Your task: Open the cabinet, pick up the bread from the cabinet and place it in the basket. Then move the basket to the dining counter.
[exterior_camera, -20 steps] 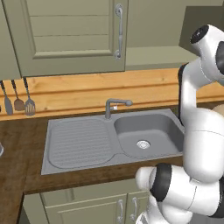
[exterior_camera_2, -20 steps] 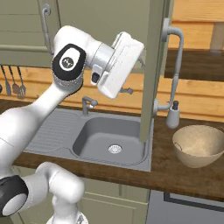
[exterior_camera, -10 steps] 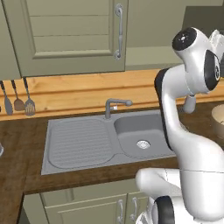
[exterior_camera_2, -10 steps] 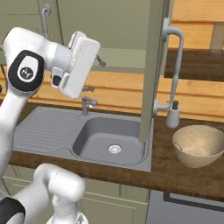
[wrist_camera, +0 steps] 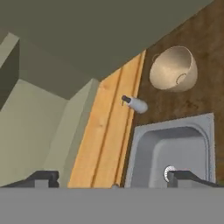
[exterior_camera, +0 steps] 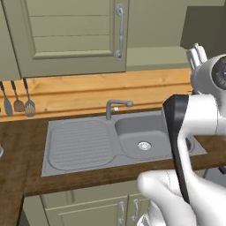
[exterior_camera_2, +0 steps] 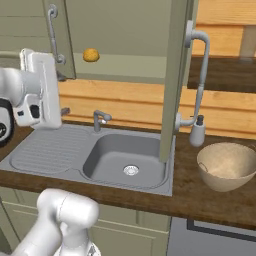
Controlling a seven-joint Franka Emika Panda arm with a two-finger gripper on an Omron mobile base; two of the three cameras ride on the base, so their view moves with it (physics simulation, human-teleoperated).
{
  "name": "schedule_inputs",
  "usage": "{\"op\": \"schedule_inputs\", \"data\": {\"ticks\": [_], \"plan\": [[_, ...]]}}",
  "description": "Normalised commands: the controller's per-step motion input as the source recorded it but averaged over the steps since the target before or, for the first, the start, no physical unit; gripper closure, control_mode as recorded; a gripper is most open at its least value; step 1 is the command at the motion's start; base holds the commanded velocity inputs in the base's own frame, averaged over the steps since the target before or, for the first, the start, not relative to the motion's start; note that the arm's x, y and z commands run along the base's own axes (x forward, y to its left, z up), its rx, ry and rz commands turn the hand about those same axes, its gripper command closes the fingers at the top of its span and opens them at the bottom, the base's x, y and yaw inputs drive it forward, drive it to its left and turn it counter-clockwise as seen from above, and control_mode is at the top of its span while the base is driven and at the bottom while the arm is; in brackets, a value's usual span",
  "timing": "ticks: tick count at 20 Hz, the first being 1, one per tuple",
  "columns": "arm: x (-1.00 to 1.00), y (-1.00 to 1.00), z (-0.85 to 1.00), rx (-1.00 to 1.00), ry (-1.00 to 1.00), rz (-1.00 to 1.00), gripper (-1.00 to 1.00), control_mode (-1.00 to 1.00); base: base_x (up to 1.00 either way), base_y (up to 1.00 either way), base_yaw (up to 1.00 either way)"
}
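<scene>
The right base view shows one bread (exterior_camera_2: 90, 55), a small golden-brown lump, lying on the shelf of the cabinet (exterior_camera_2: 125, 30), whose right door (exterior_camera_2: 176, 75) stands swung out edge-on. The left base view instead shows the closed left door (exterior_camera: 75, 35) with one curved silver handle (exterior_camera: 119, 31), and three utensils (exterior_camera: 17, 103) hanging on the wall. One round beige basket (exterior_camera_2: 227, 166) sits on the worktop (exterior_camera_2: 200, 195) right of the grey sink (exterior_camera_2: 125, 160), beside a soap dispenser (wrist_camera: 135, 104). In the hand view the claw (wrist_camera: 116, 178) stands wide, empty.
</scene>
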Motion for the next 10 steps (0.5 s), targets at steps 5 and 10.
{"op": "schedule_inputs", "data": {"ticks": [5, 10], "plan": [[-0.23, 0.58, 0.15, -0.30, 0.21, 0.72, -1.00, -1.00, 0.00, 0.00, 0.00], [0.04, 0.60, 0.38, -0.29, 0.23, 0.59, -1.00, -1.00, 0.00, 0.00, 0.00]]}}
